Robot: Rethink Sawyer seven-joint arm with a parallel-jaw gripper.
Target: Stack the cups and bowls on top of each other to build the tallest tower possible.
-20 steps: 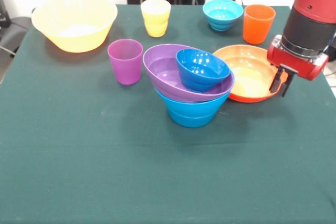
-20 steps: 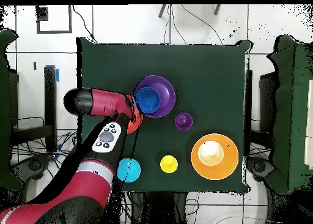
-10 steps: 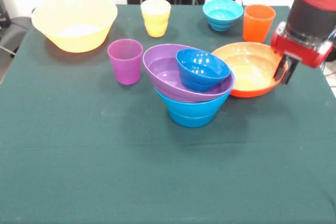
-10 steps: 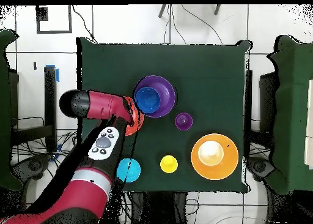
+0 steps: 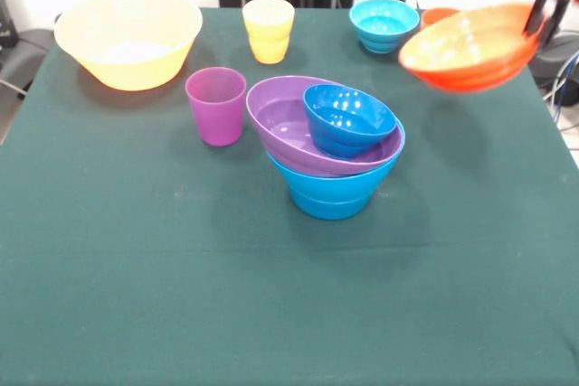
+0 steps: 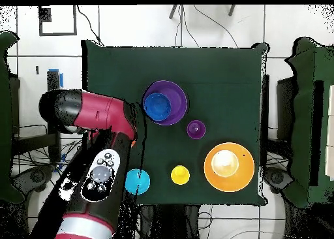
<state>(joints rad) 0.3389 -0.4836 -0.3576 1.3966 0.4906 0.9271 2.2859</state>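
Observation:
The wide orange bowl (image 5: 469,50) hangs tilted in the air at the right, well above the cloth. My gripper (image 5: 541,21) is shut on its far right rim. The tower stands mid-table: a mid-blue bowl (image 5: 331,191) at the bottom, the wide purple bowl (image 5: 288,122) tilted on it, and the small dark blue bowl (image 5: 347,118) inside that. From overhead the tower (image 6: 166,103) shows, but my arm (image 6: 98,115) covers the gripper and the orange bowl. The orange cup (image 5: 438,15) peeks out behind the lifted bowl.
The large yellow bowl (image 5: 128,37) sits at the far left, with the yellow cup (image 5: 269,29) and the small cyan bowl (image 5: 384,24) along the far edge. The purple cup (image 5: 216,105) stands just left of the tower.
The gripper closed on the orange bowl's rim and lifted it off the cloth, up and toward the far right corner. The tower and the cups have not moved.

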